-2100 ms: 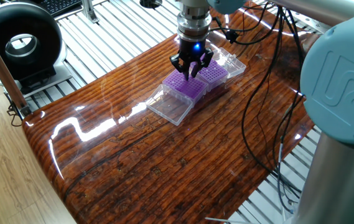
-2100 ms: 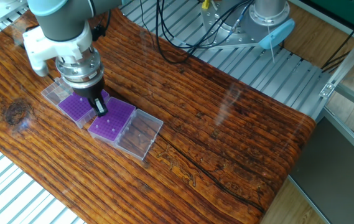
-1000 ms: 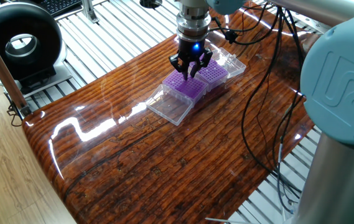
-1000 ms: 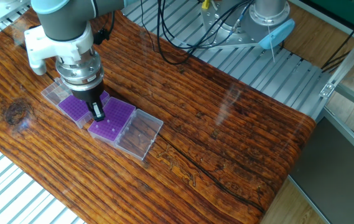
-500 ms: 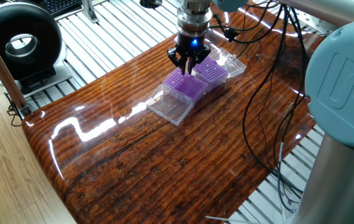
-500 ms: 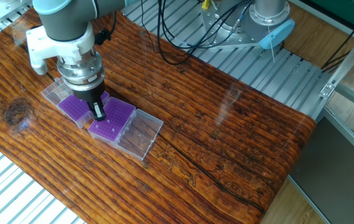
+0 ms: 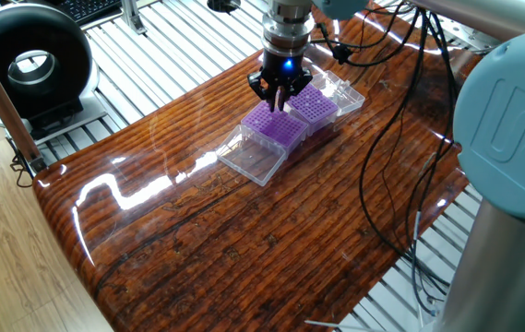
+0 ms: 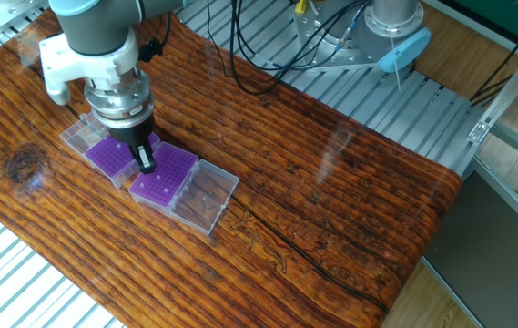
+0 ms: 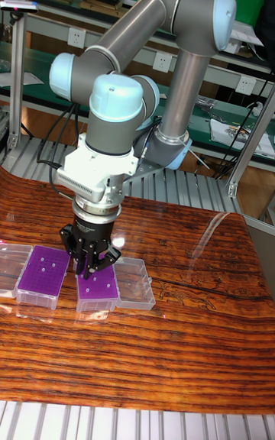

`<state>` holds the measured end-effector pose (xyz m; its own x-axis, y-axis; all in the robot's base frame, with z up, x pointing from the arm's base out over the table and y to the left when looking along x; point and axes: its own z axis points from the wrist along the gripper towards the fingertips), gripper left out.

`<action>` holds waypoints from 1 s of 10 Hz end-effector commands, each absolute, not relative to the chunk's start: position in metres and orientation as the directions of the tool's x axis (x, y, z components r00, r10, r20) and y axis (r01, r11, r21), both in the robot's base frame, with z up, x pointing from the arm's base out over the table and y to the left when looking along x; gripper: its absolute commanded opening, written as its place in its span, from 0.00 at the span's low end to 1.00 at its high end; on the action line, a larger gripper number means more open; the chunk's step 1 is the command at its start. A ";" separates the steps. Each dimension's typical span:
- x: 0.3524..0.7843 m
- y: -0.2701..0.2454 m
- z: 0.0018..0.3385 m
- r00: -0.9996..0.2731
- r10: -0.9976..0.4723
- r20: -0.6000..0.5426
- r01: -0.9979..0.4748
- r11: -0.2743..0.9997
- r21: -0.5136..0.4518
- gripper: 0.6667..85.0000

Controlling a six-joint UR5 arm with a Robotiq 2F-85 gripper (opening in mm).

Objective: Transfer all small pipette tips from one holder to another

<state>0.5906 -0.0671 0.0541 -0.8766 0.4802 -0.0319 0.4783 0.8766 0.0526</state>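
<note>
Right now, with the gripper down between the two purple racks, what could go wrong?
1. The gripper hangs low where the two purple racks sit close together; a slight offset could knock a rack or shift it on the glossy table.
2. The small pipette tips are tiny, so missing a hole seems likely.
3. Whether the jaws hold a tip cannot be told; an empty move could go unnoticed.

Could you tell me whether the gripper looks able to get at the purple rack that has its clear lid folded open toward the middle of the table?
Probably yes: the gripper hangs just above that purple rack, and its clear lid lies open to the side, leaving the top uncovered.
</note>
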 end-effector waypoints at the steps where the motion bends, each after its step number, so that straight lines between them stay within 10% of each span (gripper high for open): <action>1: 0.590 -0.067 0.053 -0.877 0.479 -0.033 0.476 0.876 0.072 0.27; 10: 0.594 -0.067 0.050 -0.882 0.469 -0.046 0.465 0.881 0.087 0.27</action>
<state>0.5918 -0.0677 0.0492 -0.8839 0.4656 -0.0437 0.4621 0.8840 0.0713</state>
